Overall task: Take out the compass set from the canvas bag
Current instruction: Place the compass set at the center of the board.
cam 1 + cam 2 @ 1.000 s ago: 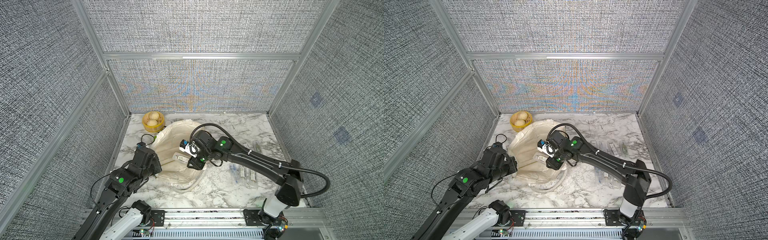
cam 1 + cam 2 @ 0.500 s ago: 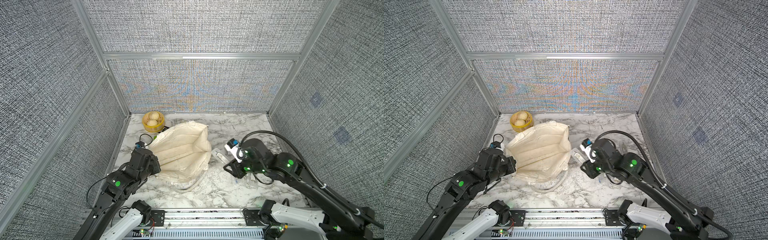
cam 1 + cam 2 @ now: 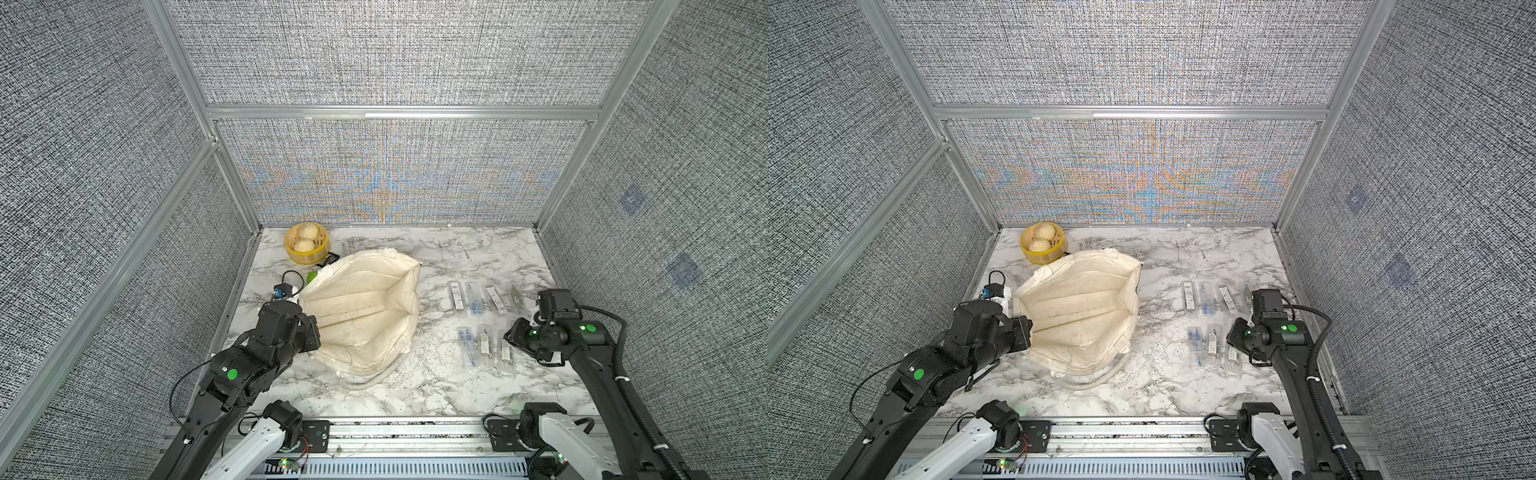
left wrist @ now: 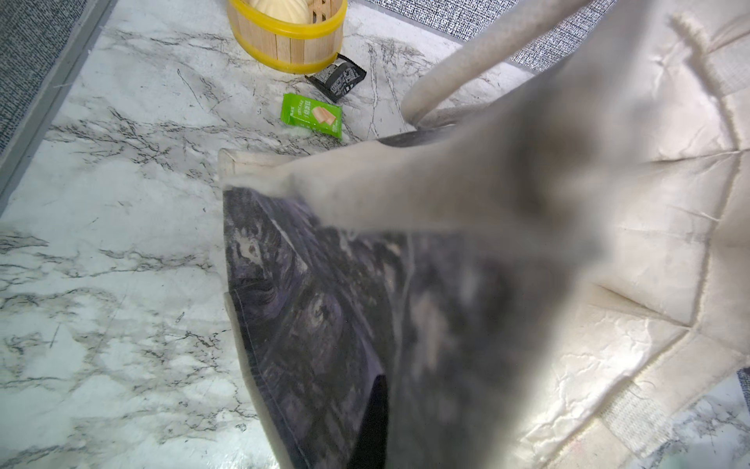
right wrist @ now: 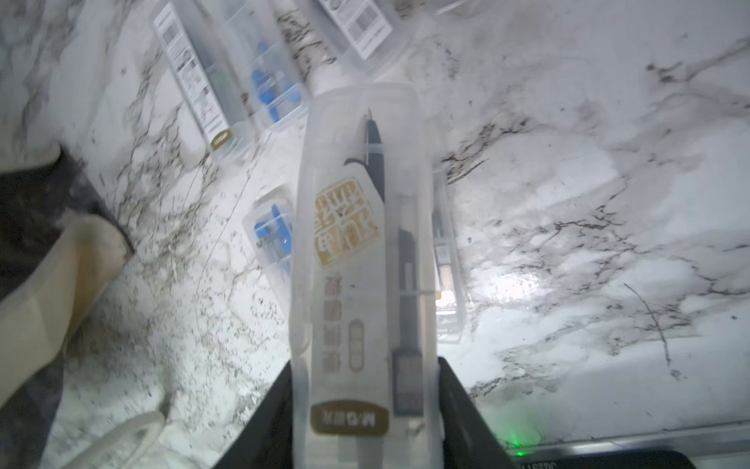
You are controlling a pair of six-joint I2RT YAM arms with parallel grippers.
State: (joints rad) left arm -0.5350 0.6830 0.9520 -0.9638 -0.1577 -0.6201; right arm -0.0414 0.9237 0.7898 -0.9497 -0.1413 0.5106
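The cream canvas bag [image 3: 361, 307] [image 3: 1079, 307] lies open on the marble table, its mouth held up at the left. My left gripper [image 3: 309, 330] [image 4: 381, 390] is shut on the bag's rim, and blurred fabric with a dark printed panel [image 4: 324, 316] fills the left wrist view. My right gripper [image 3: 509, 336] [image 5: 363, 377] is shut on a clear plastic compass set [image 5: 361, 264] with gold print. It hangs over the right side of the table, well clear of the bag. Several more compass sets [image 3: 473, 297] [image 3: 1208, 297] lie there in two rows, below and beside the held one.
A yellow round basket [image 3: 306, 248] with buns stands at the back left corner. A green snack packet [image 4: 311, 115] and a black packet [image 4: 336, 77] lie between it and the bag. A bag handle [image 3: 374, 376] trails towards the front edge. Panel walls close three sides.
My right arm has come out of the bag and swung right across the table with the compass set in its jaws. The left gripper has kept its hold on the bag's rim.
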